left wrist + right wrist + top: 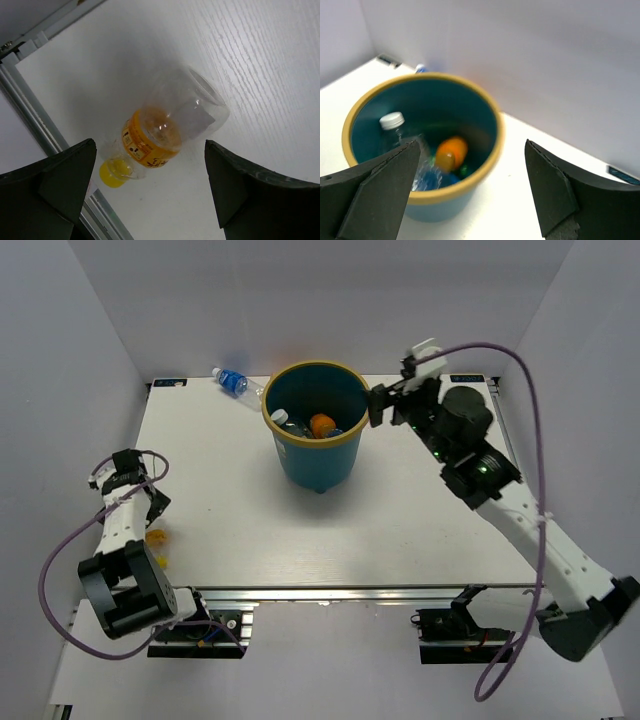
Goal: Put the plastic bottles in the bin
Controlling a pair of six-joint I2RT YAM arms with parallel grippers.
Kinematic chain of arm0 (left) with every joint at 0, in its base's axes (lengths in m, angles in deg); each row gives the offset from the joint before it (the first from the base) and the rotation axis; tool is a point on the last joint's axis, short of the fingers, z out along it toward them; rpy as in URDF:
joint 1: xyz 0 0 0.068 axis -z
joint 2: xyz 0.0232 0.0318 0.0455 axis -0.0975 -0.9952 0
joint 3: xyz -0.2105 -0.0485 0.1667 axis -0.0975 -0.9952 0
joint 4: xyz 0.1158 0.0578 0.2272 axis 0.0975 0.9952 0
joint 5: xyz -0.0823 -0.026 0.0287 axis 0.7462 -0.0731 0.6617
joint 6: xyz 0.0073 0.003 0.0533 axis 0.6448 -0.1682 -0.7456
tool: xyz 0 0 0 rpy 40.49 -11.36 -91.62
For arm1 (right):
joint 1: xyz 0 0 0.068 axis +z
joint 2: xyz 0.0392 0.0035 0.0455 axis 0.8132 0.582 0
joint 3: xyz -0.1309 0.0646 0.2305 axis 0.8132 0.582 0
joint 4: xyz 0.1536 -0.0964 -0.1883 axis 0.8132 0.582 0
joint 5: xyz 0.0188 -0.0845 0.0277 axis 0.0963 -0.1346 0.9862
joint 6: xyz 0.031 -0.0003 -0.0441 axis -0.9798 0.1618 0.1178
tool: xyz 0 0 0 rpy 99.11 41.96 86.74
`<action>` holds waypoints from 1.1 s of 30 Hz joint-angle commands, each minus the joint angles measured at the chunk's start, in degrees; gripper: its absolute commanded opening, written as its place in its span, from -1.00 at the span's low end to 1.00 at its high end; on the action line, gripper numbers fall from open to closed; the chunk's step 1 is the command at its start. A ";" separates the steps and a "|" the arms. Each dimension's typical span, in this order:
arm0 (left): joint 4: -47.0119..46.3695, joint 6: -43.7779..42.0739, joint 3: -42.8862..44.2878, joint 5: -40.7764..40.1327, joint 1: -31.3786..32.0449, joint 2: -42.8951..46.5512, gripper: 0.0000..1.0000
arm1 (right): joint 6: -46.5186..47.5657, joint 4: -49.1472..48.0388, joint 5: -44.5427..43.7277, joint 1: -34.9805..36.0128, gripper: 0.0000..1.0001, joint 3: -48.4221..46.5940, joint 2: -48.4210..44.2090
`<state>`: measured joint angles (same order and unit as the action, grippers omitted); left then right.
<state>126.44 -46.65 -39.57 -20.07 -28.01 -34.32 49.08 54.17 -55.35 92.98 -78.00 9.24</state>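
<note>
The white wood-grain table (pixel 420 540) stood inside plain white walls. The teal bin (pixel 318 430) at its far middle held an orange bottle (pixel 451 152) and a white-capped clear bottle (pixel 395 125). The right gripper (pixel 380 405) reached to the bin's rim, jaws spread, empty. The left gripper (pixel 150 145) hung released over a yellow-capped bottle (pixel 165 130) lying at the left edge, its orange label's print unreadable. A blue-labelled bottle (pixel 232 382) lay behind the bin.
</note>
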 commanded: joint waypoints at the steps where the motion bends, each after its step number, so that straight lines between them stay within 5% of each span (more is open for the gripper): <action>1: -0.94 -1.00 -0.49 3.30 -0.17 -2.37 0.96 | -0.21 -0.31 -1.32 -1.65 0.79 2.91 -5.28; 22: -4.01 0.93 -1.02 9.19 -0.26 -16.34 0.91 | 1.90 2.06 3.07 -4.03 0.79 13.47 -16.62; 26: -3.22 1.19 -0.06 8.58 -0.26 -14.34 0.67 | 1.90 1.71 3.78 -4.11 0.79 13.73 -16.71; 30: -2.08 2.77 2.84 11.81 0.61 -7.84 0.14 | 1.90 1.01 3.16 -4.20 0.79 13.82 -16.62; 33: -0.24 5.40 9.33 12.88 6.66 -3.88 -0.07 | 0.68 -0.31 2.20 -4.20 0.79 15.22 -16.71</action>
<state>126.24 -44.20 -36.99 -9.60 -26.04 -44.33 50.34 57.51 -52.40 88.98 -63.75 -6.61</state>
